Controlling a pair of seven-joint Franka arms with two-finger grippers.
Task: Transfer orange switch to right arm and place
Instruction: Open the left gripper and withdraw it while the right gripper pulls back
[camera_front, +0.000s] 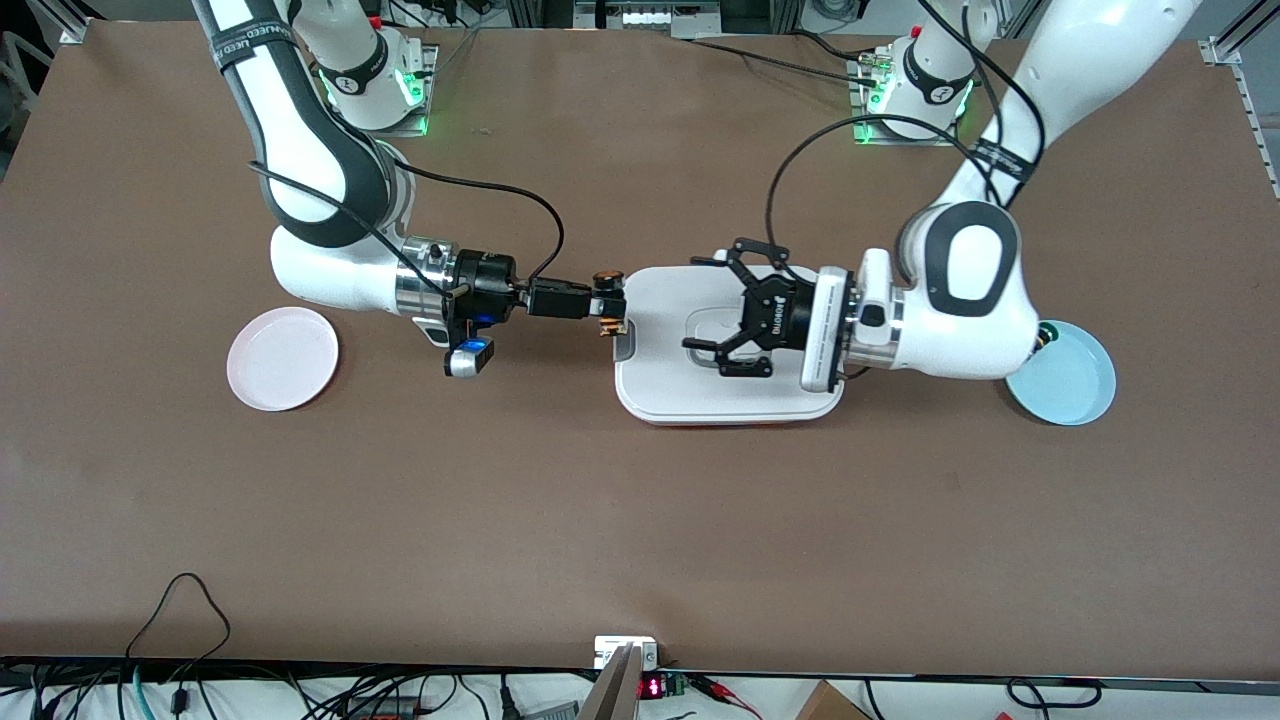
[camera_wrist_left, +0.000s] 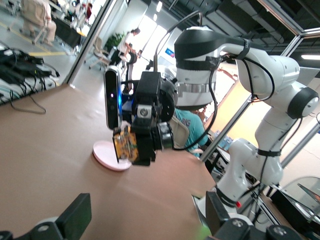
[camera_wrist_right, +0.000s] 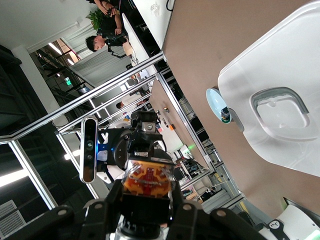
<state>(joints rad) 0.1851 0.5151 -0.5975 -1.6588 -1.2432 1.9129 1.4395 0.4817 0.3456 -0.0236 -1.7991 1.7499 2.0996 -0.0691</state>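
Observation:
The orange switch (camera_front: 607, 299) sits between the fingers of my right gripper (camera_front: 603, 302), held in the air over the table just beside the edge of the white lidded box (camera_front: 660, 390). In the right wrist view the switch (camera_wrist_right: 146, 181) shows its orange-gold end between the black fingers (camera_wrist_right: 111, 199). My left gripper (camera_front: 706, 305) is open and empty over the white box, facing the switch a short gap away. In the left wrist view the switch (camera_wrist_left: 126, 144) is in the right gripper, ahead of my spread left fingers (camera_wrist_left: 75, 214).
A pink plate (camera_front: 282, 358) lies at the right arm's end of the table. A light blue plate (camera_front: 1072, 380) lies at the left arm's end, partly under the left arm, and holds a small dark green-capped switch (camera_wrist_right: 225, 115). Cables run along the table's front edge.

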